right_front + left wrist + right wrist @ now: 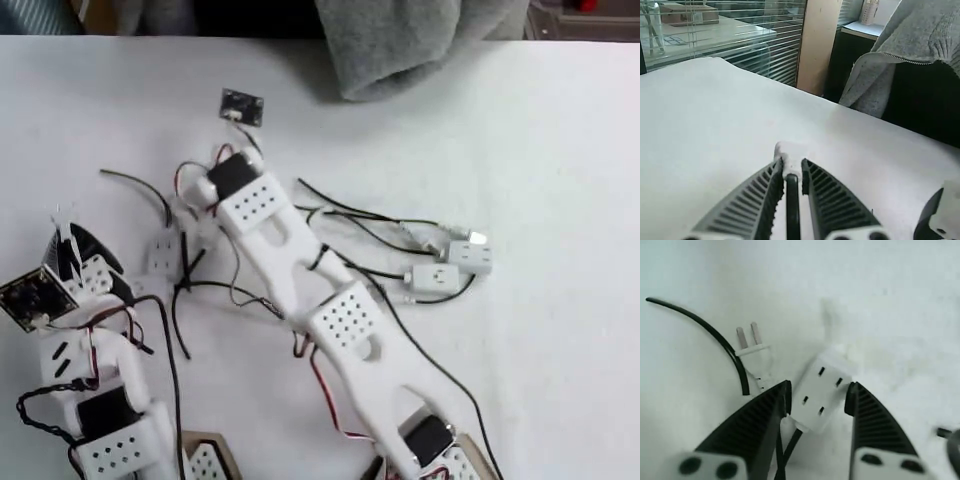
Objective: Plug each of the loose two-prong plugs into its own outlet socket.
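Resting on the white surface (520,130) at middle right are two outlets (437,278). Left of centre, the right claw (818,386) stands released astride a white four-slot socket block (815,396), a two-prong plug (756,352) just beside it. At lower left, the left claw (791,162) is clenched on a corded plug (789,150).

left hand (791,162): level, fingers clamped on plug (788,151) | right hand (818,390): pointing down, fingers spread apart

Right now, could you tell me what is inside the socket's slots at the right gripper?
No prongs: the socket's four slots are bare, between the right gripper's open fingers. The plug lies beside it. Deeper inside is dark.
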`<control>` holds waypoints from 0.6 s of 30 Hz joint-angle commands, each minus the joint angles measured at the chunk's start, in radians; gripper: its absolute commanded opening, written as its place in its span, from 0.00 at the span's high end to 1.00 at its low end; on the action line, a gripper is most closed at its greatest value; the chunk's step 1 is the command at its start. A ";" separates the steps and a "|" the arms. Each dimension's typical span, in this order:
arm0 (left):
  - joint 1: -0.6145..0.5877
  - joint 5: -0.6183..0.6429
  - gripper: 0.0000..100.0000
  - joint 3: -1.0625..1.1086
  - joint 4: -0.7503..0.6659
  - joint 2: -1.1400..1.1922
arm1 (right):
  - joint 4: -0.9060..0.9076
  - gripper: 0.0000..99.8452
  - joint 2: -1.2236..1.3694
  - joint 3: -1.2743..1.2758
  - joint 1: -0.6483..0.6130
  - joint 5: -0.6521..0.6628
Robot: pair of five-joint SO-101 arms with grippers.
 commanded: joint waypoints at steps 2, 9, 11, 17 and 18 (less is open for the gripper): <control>0.007 0.008 0.98 -0.005 -0.005 -0.004 | 0.065 0.81 -0.010 -0.055 0.019 -0.006; 0.007 0.008 0.98 -0.005 -0.005 -0.004 | -0.054 0.81 0.073 -0.040 -0.016 -0.005; 0.007 0.008 0.98 -0.005 -0.005 -0.004 | -0.076 0.81 0.097 -0.040 -0.018 -0.002; 0.007 0.008 0.98 -0.005 -0.005 -0.004 | -0.073 0.81 0.111 -0.031 -0.012 0.000; 0.007 0.008 0.98 -0.005 -0.003 -0.004 | -0.068 0.82 0.113 -0.029 -0.012 0.000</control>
